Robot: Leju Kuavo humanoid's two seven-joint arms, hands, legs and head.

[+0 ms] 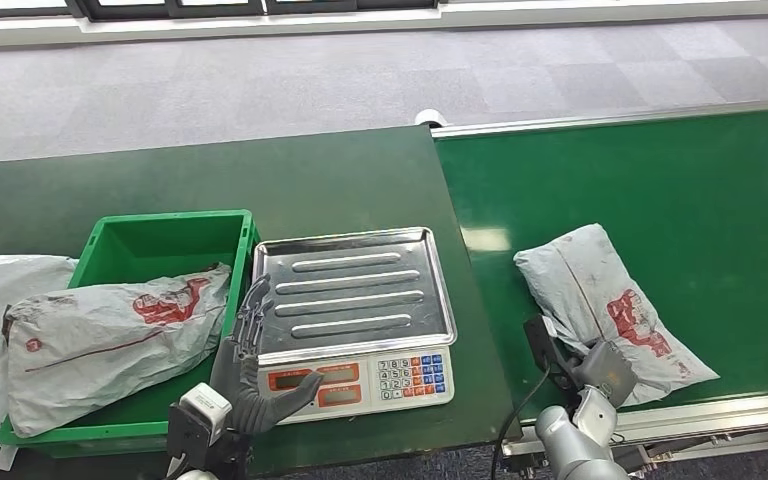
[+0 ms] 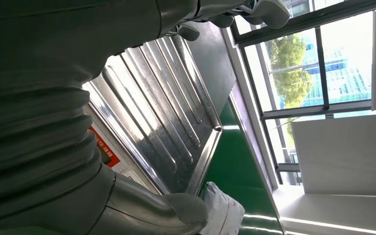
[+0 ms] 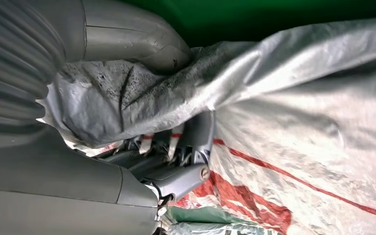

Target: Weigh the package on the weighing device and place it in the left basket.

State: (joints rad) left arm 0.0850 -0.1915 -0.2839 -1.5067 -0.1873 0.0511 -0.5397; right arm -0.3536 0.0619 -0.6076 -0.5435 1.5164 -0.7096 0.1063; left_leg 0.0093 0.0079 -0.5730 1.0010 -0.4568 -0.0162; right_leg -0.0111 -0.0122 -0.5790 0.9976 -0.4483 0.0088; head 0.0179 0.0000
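Package (image 1: pixel 610 305) on green belt (image 1: pixel 660 180), near corner clutched by right hand (image 1: pixel 600 372), left hand (image 1: pixel 255 375) released beside scale (image 1: pixel 355 305)

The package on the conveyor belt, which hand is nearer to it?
Right. The right hand grips the package at its near edge; the left hand rests by the scale.
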